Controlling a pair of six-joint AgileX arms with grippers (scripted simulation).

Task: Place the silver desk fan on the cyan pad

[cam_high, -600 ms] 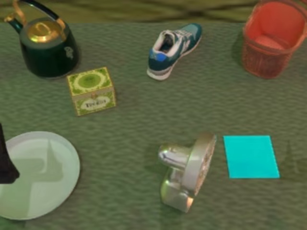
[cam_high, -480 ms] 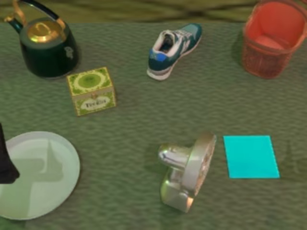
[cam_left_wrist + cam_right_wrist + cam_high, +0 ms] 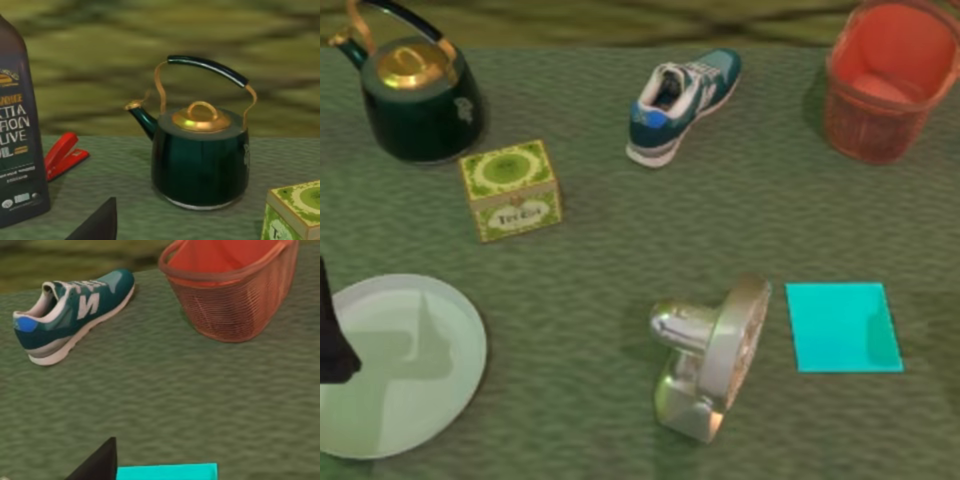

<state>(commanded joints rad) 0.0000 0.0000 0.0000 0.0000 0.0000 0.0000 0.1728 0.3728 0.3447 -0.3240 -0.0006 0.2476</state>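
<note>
The silver desk fan point(image 3: 710, 350) stands on the green table near the front middle, its round grille facing right toward the cyan pad point(image 3: 840, 327). The pad lies flat just right of the fan with a small gap between them, and a soft shadow falls on its right part. My right arm is outside the top view; a dark part of my right gripper point(image 3: 102, 462) shows in the right wrist view, above the cyan pad's point(image 3: 167, 472) far edge. My left gripper point(image 3: 330, 340) stays parked at the table's left edge over the plate.
A pale green plate point(image 3: 405, 365) lies front left. A dark green kettle point(image 3: 415, 95) and a green tea box point(image 3: 510, 190) stand back left. A teal shoe point(image 3: 682, 100) is at back middle, a red basket point(image 3: 890, 80) back right. The left wrist view shows a dark bottle point(image 3: 17, 130) and a red stapler point(image 3: 62, 155).
A shadow has slid from the table right of the cyan pad onto the pad's right part. The fan, the pad and the left arm have not moved.
</note>
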